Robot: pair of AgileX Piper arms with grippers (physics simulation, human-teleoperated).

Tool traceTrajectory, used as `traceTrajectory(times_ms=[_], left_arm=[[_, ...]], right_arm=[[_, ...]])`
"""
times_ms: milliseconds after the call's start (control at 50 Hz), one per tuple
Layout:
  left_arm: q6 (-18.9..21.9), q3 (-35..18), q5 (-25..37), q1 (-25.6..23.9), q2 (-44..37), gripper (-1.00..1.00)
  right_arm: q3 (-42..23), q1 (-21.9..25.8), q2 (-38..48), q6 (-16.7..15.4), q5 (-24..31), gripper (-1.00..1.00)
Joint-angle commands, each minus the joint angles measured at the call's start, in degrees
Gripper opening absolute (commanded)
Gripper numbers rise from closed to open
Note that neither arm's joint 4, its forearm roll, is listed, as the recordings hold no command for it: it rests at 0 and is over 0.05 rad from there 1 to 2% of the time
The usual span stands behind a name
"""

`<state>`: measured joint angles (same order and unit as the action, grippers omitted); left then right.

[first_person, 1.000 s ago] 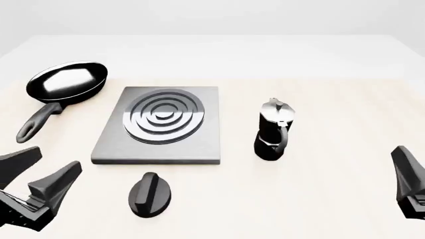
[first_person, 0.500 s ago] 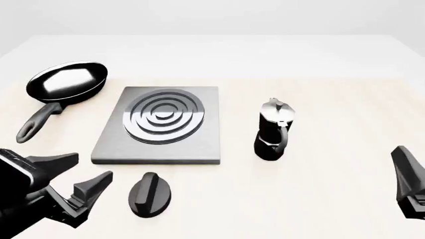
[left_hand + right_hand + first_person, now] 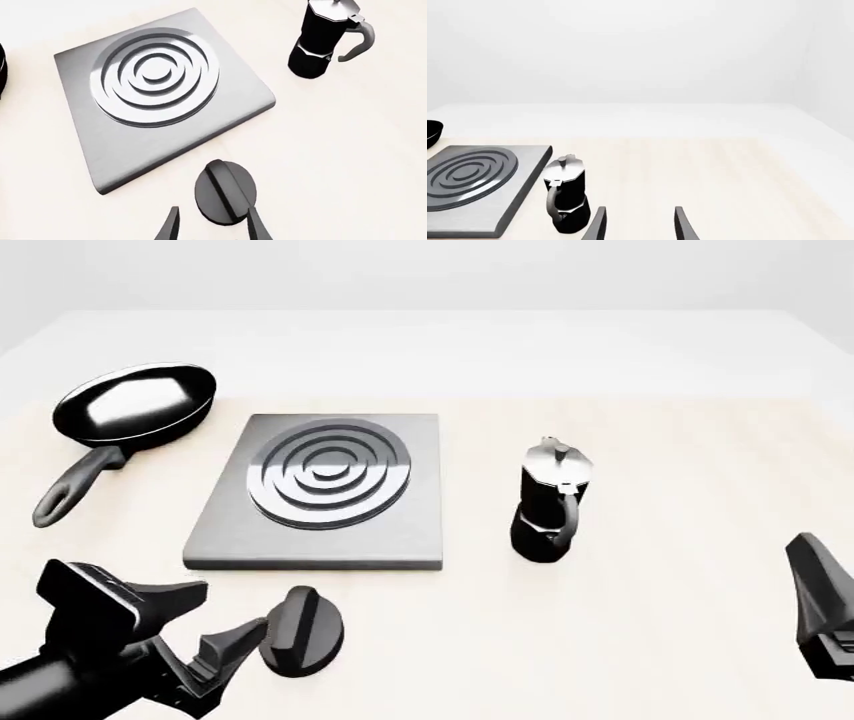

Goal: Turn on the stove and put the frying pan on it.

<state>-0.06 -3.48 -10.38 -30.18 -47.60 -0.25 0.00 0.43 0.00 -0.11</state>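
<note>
The left claw [image 3: 200,625] hangs released at 9 o'clock of the knob [image 3: 302,629], so switching on comes first; next, it must straddle the ridge. Beyond lies the stove [image 3: 320,492], the frying pan [image 3: 134,407] at its 10 o'clock on the tabletop [image 3: 667,440]. The right claw [image 3: 637,225], spread, idles; the left wrist view shows the ridge's angle.

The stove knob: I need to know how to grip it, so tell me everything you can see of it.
The black round stove knob is matte and flat-bodied, with a raised ridge running lengthwise across its top. It lies flat on the pale wooden table, apart from the flat square grey metal stove plate, just off that plate's near edge. The left end effector is open at the knob's left side; in the left wrist view its fingertips straddle the knob's near end. Whether they touch it is unclear.
</note>
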Motion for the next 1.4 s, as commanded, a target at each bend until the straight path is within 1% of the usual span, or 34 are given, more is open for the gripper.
traceTrajectory(times_ms=[20,100,280,300,320,340,420,440,480,600,680,820,840,860,880,940,960,1100,1280,1400], left_arm=[[-3.19,2.25,-6.11,-2.32,-6.08,1.0],[-3.61,2.79,-9.3,-2.39,-9.0,1.0],[-4.85,3.33,-13.65,-3.72,-12.94,1.0],[-4.85,3.33,-13.73,-3.72,-13.02,1.0],[-5.02,2.87,-11.3,-3.96,-11.02,1.0],[-5.55,2.95,-11.76,-4.49,-11.59,1.0],[-5.51,3.26,-13.6,-4.58,-12.92,1.0],[-6.14,3.32,-14.83,-4.92,-14.17,1.0],[-6.12,3.38,-16.16,-4.87,-15.36,1.0],[-6.91,3.45,-18.67,-5.71,-18.08,1.0],[-7.45,3.46,-21.7,-6.33,-21.52,1.0],[-7.93,3.42,-25.2,-6.79,-25.39,1.0],[-8.08,3.43,-26.09,-6.87,-26.42,1.0],[-8.29,3.45,-30.09,-7.03,-30.52,1.0],[-8.49,3.44,-29.41,-7.15,-30.06,1.0],[-8.68,3.44,-30.63,-7.43,-31.52,1.0],[-8.93,3.44,-32.35,-7.74,-33.43,1.0],[-9.67,3.44,-36.94,-8.51,-38.59,1.0],[-10.7,3.44,-40.63,-9.4,-42.81,1.0],[-11.37,3.44,-40.5,-10.51,-42.46,1.0]], right_arm=[[0.0,-0.01,0.01,-0.01,0.0,1.0],[0.0,0.0,0.0,0.01,0.0,1.0],[0.0,0.0,-0.01,0.01,0.0,1.0],[0.0,0.0,-0.01,0.01,0.0,1.0],[0.0,0.01,0.02,0.01,0.0,1.0],[0.0,0.0,0.01,0.0,0.0,1.0],[0.0,0.01,0.0,0.0,0.0,1.0],[0.0,0.01,-0.01,0.0,0.0,1.0],[0.0,-0.01,0.0,-0.01,0.0,1.0],[0.0,0.0,-0.01,0.01,0.0,1.0],[0.0,0.0,-0.01,-0.01,0.0,1.0],[0.0,0.01,0.01,0.0,0.0,1.0],[0.0,-0.01,0.0,0.0,0.0,1.0],[0.0,0.0,0.01,0.01,0.0,1.0],[0.0,-0.01,0.0,0.0,0.0,1.0],[0.0,-0.01,0.0,0.0,0.0,1.0],[0.0,0.0,0.0,0.0,0.0,1.0],[0.0,-0.01,-0.01,0.0,0.0,1.0],[0.0,0.0,-0.01,-0.01,0.0,1.0],[0.0,-0.01,0.0,0.0,0.0,1.0]])
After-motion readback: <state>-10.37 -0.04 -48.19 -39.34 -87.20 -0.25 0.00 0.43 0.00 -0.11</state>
